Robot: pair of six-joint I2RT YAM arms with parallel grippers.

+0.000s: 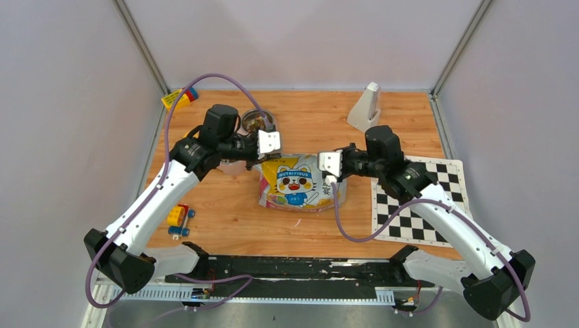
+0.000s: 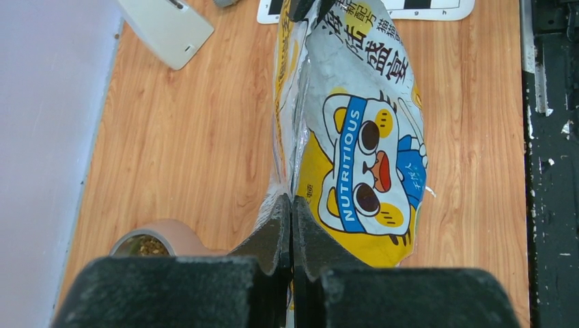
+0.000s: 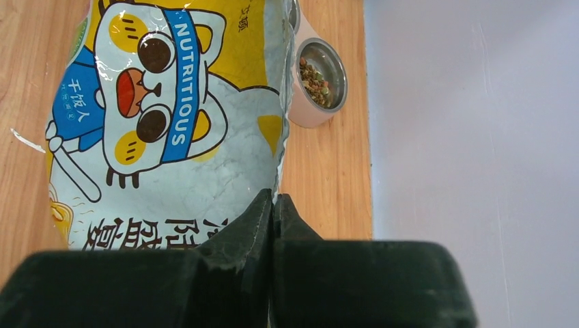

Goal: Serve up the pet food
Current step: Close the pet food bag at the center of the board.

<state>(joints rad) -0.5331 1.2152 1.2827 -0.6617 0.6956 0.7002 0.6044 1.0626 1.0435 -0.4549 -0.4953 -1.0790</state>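
Clamped tight on opposite bag edges: left end effector, right end effector. Some pet food in bowl.

A table with a warm orange wood-grain top fills the base of a small booth. Plain pale lilac-grey panels close it in: a back wall at 12 o'clock, a left wall at 9 o'clock and a right wall at 3 o'clock. A slim bare-metal post rises in the far corner at 11 o'clock, and a second post at 1 o'clock. At 6 o'clock a scuffed black rail edges the table, with a perforated metal strip just outside it. The light is soft and even, and shadows are faint.
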